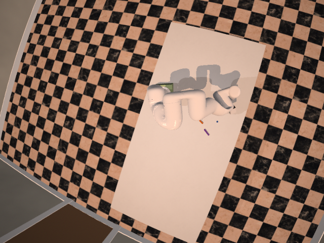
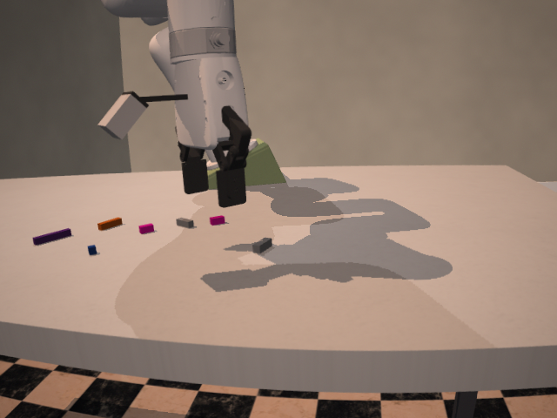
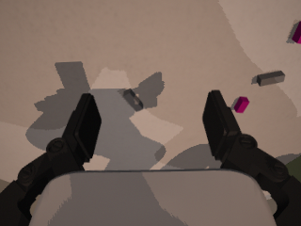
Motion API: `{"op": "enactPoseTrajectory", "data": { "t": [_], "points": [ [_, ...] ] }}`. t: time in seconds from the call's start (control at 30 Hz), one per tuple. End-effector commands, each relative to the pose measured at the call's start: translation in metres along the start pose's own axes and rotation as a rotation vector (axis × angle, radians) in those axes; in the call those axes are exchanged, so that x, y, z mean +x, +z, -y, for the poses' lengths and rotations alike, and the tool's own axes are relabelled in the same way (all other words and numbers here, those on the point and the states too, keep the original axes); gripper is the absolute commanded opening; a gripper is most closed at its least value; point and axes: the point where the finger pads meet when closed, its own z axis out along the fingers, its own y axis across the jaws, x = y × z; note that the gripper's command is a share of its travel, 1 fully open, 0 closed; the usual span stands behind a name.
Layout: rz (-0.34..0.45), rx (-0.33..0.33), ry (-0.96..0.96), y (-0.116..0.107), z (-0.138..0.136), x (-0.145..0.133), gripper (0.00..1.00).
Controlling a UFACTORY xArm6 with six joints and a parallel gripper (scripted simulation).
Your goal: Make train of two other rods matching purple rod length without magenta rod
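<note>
No readable text, number or brand shows anywhere (only a small embossed emblem, too blurred to make out, on the pale grey arm's [image 2: 204, 67] wrist band).

The claw [image 3: 152, 127] hangs wide open and empty above the bench [image 3: 126, 13]. Between its fingers lies a grey rod [image 3: 132, 100] in shadow. Right of them lie a magenta rod [image 3: 241, 104], another grey rod [image 3: 270, 78], and a second magenta rod [image 3: 296, 33].
</note>
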Motion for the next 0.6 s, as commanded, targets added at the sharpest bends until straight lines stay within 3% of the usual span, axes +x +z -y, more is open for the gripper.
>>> {"op": "enactPoseTrajectory", "data": {
  "t": [0.0, 0.57],
  "points": [
    [-0.001, 0.004, 0.02, -0.0016, 0.0015, 0.0004, 1.0],
    [0.0, 0.004, 0.49, -0.0032, 0.0057, -0.008, 1.0]
  ]
}}
